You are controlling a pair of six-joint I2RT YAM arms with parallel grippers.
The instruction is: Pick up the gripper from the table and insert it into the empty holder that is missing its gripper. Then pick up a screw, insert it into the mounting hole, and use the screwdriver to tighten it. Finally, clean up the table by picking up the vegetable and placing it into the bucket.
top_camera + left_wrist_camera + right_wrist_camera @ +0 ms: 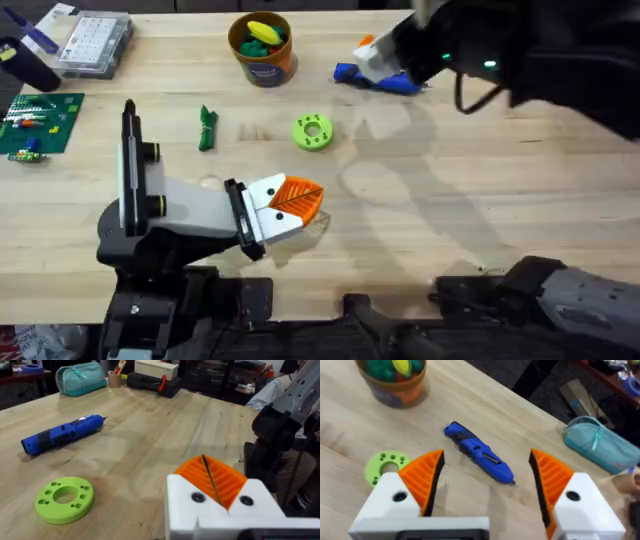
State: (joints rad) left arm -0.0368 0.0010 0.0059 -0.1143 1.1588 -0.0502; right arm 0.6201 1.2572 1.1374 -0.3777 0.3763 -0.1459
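Hovering w/ right pincer [485, 485] spread above screwdriver [479, 452]; left pincer [216, 480] pressed together.

— What stands around the screwdriver [378, 79]?

— Bare table [480, 200] on every side. The right gripper [487, 477] hangs above it with its fingers spread wide, and the blue body lies in line with the gap between the pads.

— And the bucket [262, 48]?

— It stands apart from the screwdriver, with open wood between them. Toys fill it to the rim.

— The vegetable [207, 128]?

— Free all round. The green disc [313, 132] lies to one side, well apart, and the circuit board [38, 122] is off toward the table's left edge.

— Anything blocking the middle?

— The left gripper [300, 200], pads pressed together, sits low over the near centre. Beyond it lies the green disc.
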